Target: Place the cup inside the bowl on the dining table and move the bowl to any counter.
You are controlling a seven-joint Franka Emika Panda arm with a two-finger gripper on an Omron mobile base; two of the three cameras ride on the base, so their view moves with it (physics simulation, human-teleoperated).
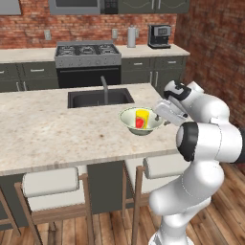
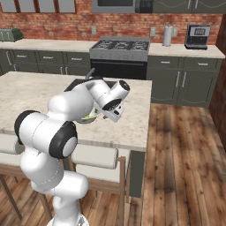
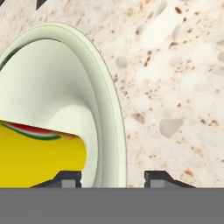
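Observation:
The pale green-white bowl [image 1: 128, 122] stands on the dining table [image 1: 48, 129], near its right end. The yellow cup [image 1: 141, 117] with its red patch lies inside the bowl. My gripper [image 1: 160, 117] is at the bowl's right rim. In the hand view the gripper [image 3: 112, 177] straddles the cream rim of the bowl [image 3: 52, 78]: one fingertip [image 3: 70, 178] is inside by the cup [image 3: 39, 157], the other is outside over the table top [image 3: 175, 87]. A narrow gap shows on each side of the rim. In the right base view the arm covers most of the bowl [image 2: 89, 117].
A black sink [image 1: 98, 98] with a faucet [image 1: 104, 88] lies just behind the bowl. Cushioned stools [image 1: 50, 182] stand under the table's near edge. The wall counter [image 1: 143, 50] carries a stove [image 1: 87, 52] and a coffee machine [image 1: 159, 36].

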